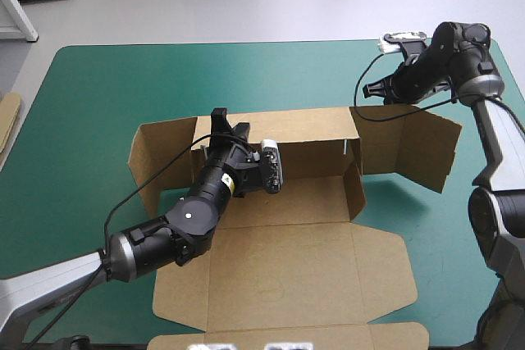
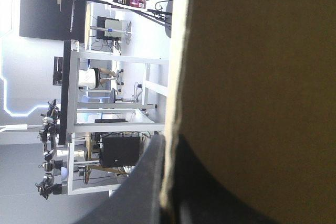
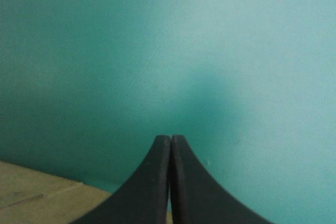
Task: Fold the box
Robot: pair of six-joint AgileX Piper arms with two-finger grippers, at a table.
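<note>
**Box, part-formed, on the table.** You see the brown box of cut board point(image 1: 279, 202) lying on the teal-green table cover point(image 1: 98, 88), about midway between the left and right edges and reaching to the near edge. Its far wall point(image 1: 303, 129) stands raised, and a short side wall point(image 1: 354, 190) stands upright at the right end of the floor. One end flap point(image 1: 160, 161) spreads outward on the left. A longer flap point(image 1: 414, 149) spreads outward on the right. The lid panel point(image 1: 287, 276) lies flat, toward the near edge.

**Left gripper.** Your left gripper point(image 1: 230, 123) sits at the top edge of the far wall, near that wall's left end. In the left wrist view the black fingers point(image 2: 149, 177) are pinched almost together, with the board sheet point(image 2: 262, 77) held edge-on between them.

**Right gripper.** Your right gripper point(image 1: 367, 93) is beyond the box's right-hand flap, apart from the board. In the right wrist view its fingers point(image 3: 157, 182) are pressed together in one pointed arch and hold nothing. Ahead of them lies bare cover point(image 3: 210, 51), with a corner of the board point(image 3: 37, 195) beside them.

**Table's left edge.** A separate strip of brown board point(image 1: 8, 116) shows there, well apart from the box.
</note>
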